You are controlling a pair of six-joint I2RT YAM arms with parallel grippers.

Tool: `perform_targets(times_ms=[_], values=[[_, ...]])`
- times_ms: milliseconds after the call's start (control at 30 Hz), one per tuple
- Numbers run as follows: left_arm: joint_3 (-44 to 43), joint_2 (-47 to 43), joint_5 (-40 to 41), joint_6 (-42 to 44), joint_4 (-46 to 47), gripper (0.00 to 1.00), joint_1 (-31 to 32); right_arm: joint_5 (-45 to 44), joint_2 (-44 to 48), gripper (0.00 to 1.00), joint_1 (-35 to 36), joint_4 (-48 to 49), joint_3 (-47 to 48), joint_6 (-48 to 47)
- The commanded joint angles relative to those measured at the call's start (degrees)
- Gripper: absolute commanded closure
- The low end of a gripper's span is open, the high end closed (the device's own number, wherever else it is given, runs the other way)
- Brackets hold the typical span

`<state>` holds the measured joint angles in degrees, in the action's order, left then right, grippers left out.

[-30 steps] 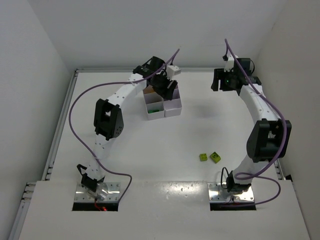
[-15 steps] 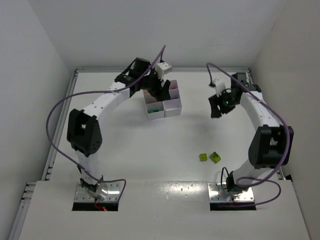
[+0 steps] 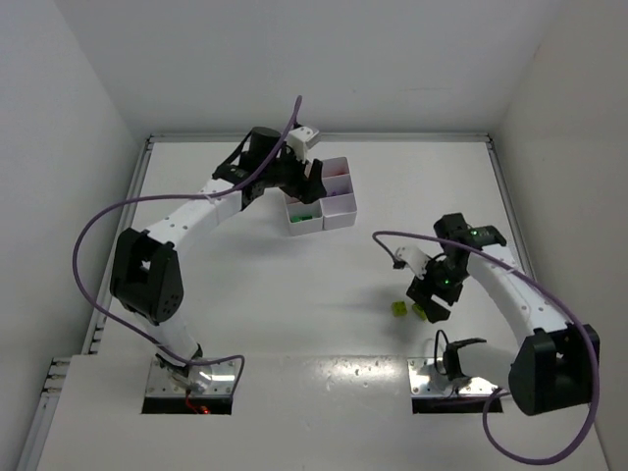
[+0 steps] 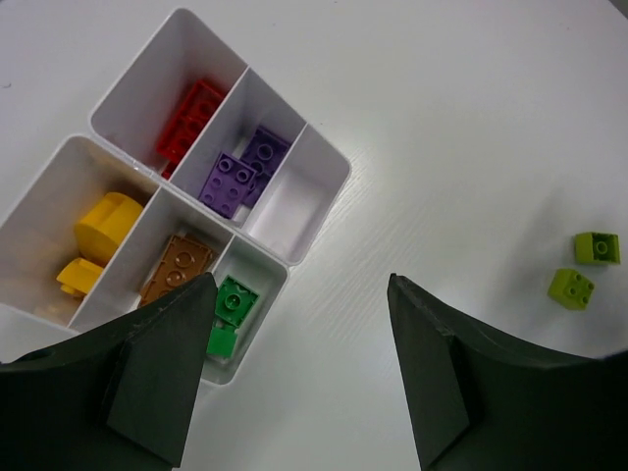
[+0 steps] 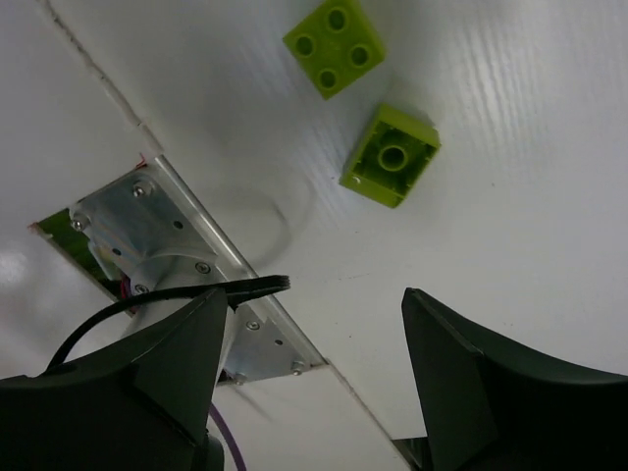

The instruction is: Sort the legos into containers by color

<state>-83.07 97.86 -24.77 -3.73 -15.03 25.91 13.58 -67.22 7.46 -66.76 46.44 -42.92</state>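
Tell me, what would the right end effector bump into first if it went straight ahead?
Most likely the bare table, just short of the nearer lime lego. The other lime lego lies further on. Depth is hard to judge from this view.

Top external: high, at near edge, looking down over whole white tabletop (image 3: 294,294). Left wrist: downward, farther off. Right wrist: downward, close. All share two small lime plastic bricks (image 5: 391,155).
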Motion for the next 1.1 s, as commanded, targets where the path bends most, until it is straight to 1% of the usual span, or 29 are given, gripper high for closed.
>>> perform_targets(times_ms=[0,33,100,167,233,300,500,567,667,833,1000,1033,1067], values=[[0.53,-2.59,2.27,-2.51,4.13,0.24,-0.6,-3.21,-0.19,0.27,4.74,1.88,-1.61,2.74],[0.54,-2.59,2.27,-2.51,4.13,0.24,-0.6,-4.26,-0.89,0.27,5.71,3.29,-1.61,5.1],[0.54,-2.59,2.8,-2.51,4.13,0.24,-0.6,-6.81,-3.08,0.27,9.22,5.67,-1.61,6.7],[1.15,-3.21,3.41,-2.51,4.13,0.24,-0.6,-7.43,-7.56,0.27,11.59,7.34,-1.09,9.95],[1.76,-3.82,3.94,-2.51,4.13,0.24,-0.6,-8.66,-11.24,0.27,12.66,8.75,-0.47,13.45],[1.77,-4.44,4.56,-2.51,4.13,0.24,-0.6,-9.89,-12.93,0.27,13.37,11.56,-0.47,15.66],[2.91,-6.19,7.46,-1.81,4.13,0.24,-1.13,-13.94,-19.87,0.27,14.42,12.97,2.07,20.76],[2.91,-6.19,8.07,-1.81,4.13,0.24,-1.13,-16.47,-21.89,0.27,14.42,14.37,2.78,21.99],[3.44,-6.19,8.08,-1.81,4.13,0.24,-1.13,-18.06,-23.65,0.27,14.42,14.99,3.39,23.4],[2.92,-6.19,8.6,-1.28,4.13,0.24,-1.13,-19.12,-25.94,0.27,15.48,14.99,3.4,24.02],[1.77,-5.05,8.6,-0.67,4.13,0.24,-1.65,-21.32,-26.47,0.31,16.71,15.6,1.2,24.02],[1.25,-5.05,8.6,-0.67,4.13,0.24,-1.65,-21.93,-26.47,0.35,16.71,16.13,0.51,24.02],[1.24,-4.53,8.6,-0.67,4.13,0.24,-1.65,-22.72,-26.99,0.37,16.71,16.14,-0.11,24.54]])
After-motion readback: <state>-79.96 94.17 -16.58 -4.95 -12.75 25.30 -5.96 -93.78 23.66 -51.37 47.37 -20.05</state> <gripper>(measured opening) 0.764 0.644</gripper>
